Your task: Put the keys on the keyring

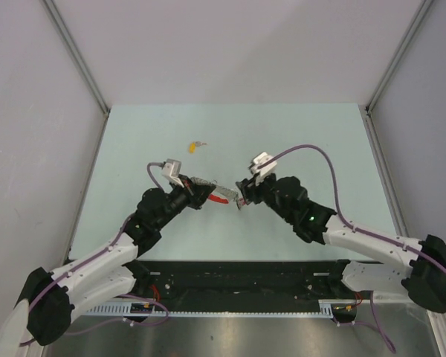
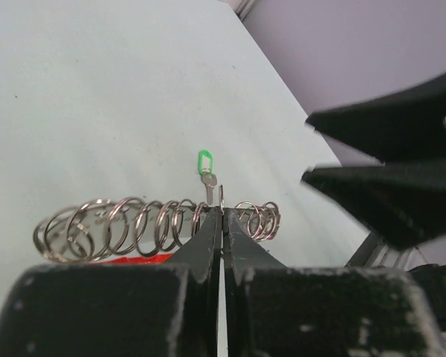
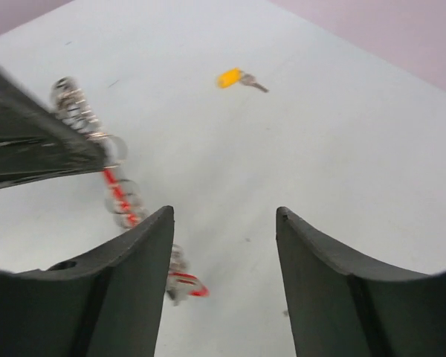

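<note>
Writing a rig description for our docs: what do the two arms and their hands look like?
The left arm and right arm have white links, black joints and a lilac cable each. The left hand and right hand have black wedge-shaped fingers, paint-chipped on the left.

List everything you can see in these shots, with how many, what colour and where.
green key: one, green head and silver blade, lying on the table well beyond the chain.
yellow key: one, yellow head and silver blade, lying alone on the table beyond both grippers.
keyring: one, grey metal rings plus a red band, between the two grippers.
table: one, pale green, under everything.
walls: three, pale lilac-grey, around the table.
left gripper: one, black, shut on the keyring's chain.
right gripper: one, black, open, beside the keyring's red end.
</note>
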`<state>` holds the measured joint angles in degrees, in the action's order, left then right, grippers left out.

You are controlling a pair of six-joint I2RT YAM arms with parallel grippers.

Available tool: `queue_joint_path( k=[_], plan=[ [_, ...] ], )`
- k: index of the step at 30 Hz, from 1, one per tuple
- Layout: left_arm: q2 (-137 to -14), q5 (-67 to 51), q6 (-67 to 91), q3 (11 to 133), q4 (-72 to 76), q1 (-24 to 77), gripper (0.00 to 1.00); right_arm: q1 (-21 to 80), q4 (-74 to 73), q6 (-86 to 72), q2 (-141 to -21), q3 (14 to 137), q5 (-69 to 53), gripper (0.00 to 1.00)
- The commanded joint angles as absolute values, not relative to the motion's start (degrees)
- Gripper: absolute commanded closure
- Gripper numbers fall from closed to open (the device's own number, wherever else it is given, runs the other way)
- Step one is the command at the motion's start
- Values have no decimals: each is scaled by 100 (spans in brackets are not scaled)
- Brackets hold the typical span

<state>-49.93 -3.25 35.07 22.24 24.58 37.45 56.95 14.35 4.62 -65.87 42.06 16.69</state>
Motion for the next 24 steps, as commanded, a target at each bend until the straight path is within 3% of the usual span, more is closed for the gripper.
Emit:
queue_joint_path(
  k=[1,8,16,24],
  plan=[
    [-4957,-641,2981,2549,2637,3569,100,4723,1134,-332,-5995,3894,724,37],
    [-5168,-2064,2023,2856,2462,3358,100,3307,835,-773,-5722,3604,-1211,35],
    [-5616,-3584,793,3585,1600,3340,100,2988,1388,-782,-5730,3604,-3258,39],
    [-6161,-4307,18,4227,835,3349,100,3128,1819,-879,-5748,3621,-3297,45]
  ],
)
